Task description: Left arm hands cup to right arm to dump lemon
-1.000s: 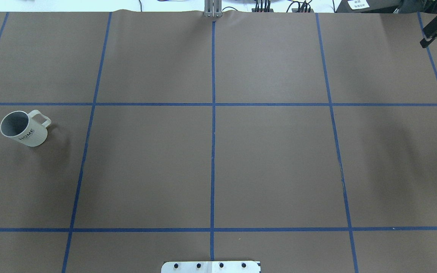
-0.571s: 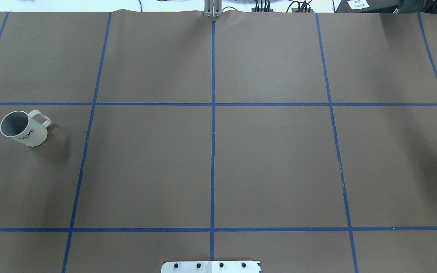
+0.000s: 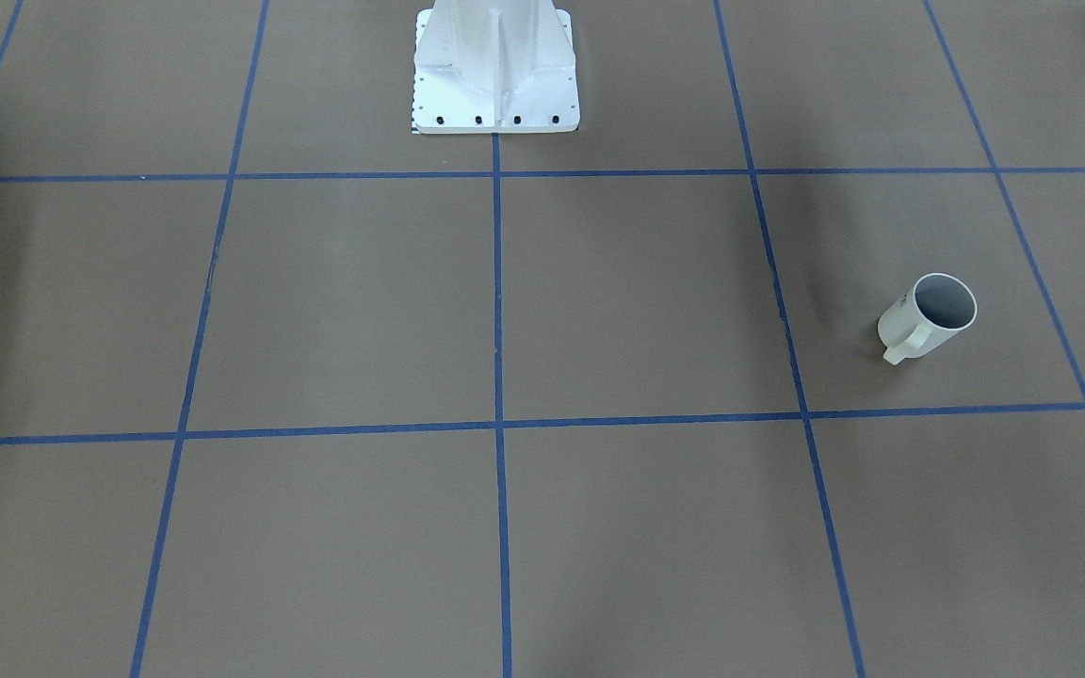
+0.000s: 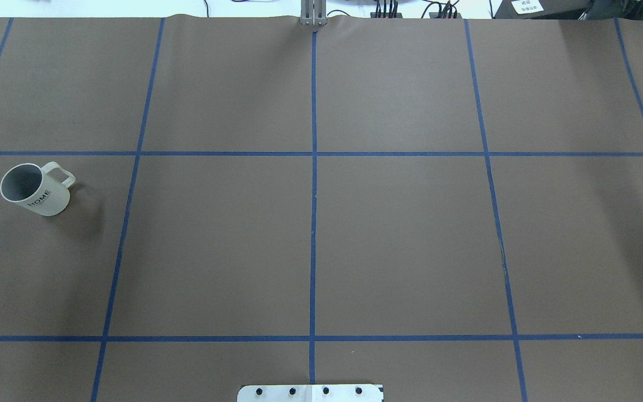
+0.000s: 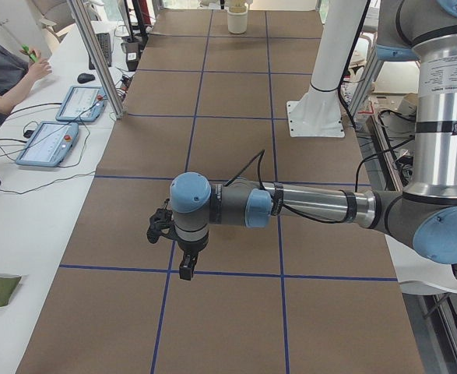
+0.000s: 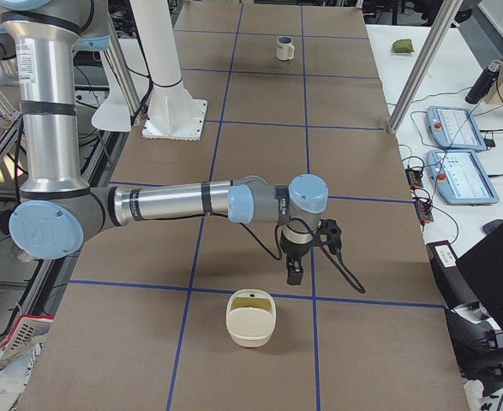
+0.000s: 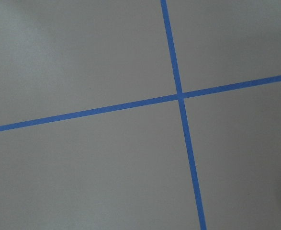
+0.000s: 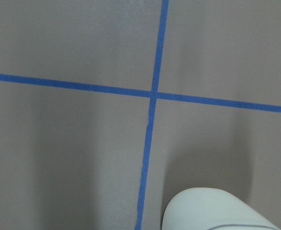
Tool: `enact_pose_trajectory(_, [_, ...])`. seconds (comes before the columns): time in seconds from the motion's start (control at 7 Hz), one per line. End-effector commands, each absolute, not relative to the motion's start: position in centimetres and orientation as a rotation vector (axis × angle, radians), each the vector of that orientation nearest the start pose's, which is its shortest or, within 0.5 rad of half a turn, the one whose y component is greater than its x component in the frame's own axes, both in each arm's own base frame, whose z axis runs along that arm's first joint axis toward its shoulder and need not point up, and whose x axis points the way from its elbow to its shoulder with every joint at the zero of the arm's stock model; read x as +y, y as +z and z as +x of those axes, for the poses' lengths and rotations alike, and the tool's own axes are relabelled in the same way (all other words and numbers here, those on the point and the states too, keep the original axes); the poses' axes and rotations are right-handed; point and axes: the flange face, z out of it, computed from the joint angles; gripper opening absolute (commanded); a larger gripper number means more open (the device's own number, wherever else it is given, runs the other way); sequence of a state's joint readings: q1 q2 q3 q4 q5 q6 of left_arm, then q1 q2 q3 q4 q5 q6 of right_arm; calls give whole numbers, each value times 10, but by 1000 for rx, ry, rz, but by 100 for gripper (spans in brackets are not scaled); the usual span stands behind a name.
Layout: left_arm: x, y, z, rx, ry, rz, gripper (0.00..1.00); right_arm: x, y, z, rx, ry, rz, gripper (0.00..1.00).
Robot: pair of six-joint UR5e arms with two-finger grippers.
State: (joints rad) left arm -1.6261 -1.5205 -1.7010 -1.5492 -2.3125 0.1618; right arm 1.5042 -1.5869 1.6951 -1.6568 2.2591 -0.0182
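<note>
White mug on taped brown paper

We saw the cup [image 4: 34, 190], a smooth white cylinder with a loop handle and black "HOME" lettering, standing upright on the matte brown table covering [image 4: 399, 240], which blue tape [image 4: 313, 167] ruled into squares; its inside looked grey, and we could not tell whether it held anything. Well apart, toward the table's other end, a cream rounded-square tub [image 6: 249, 334] sat near the right gripper [image 6: 295, 274], its inside yellowish. The left gripper [image 5: 184, 269] hung above a crossing of tape lines. Whether either pincer was clenched or released, we could not tell.
</note>
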Motion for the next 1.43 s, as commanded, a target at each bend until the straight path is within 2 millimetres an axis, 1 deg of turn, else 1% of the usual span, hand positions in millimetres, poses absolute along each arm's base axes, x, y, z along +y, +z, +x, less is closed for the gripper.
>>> enact_pose_trajectory(0.0, [-463,628,-91,743,120,127,100,-479,631,42,-689,-72,-6,100])
enact_pose_trajectory(0.43, [-465,629,-90,741,128,127,100,-481,630,41,-694,-74,-6,100])
enact_pose_trajectory(0.57, [-464,632,-90,741,128,124,100,-480,636,41,-693,-70,-17,100])
enact_pose_trajectory(1.29, [-464,631,-90,742,121,122,100,-484,632,40,-695,-74,-11,100])
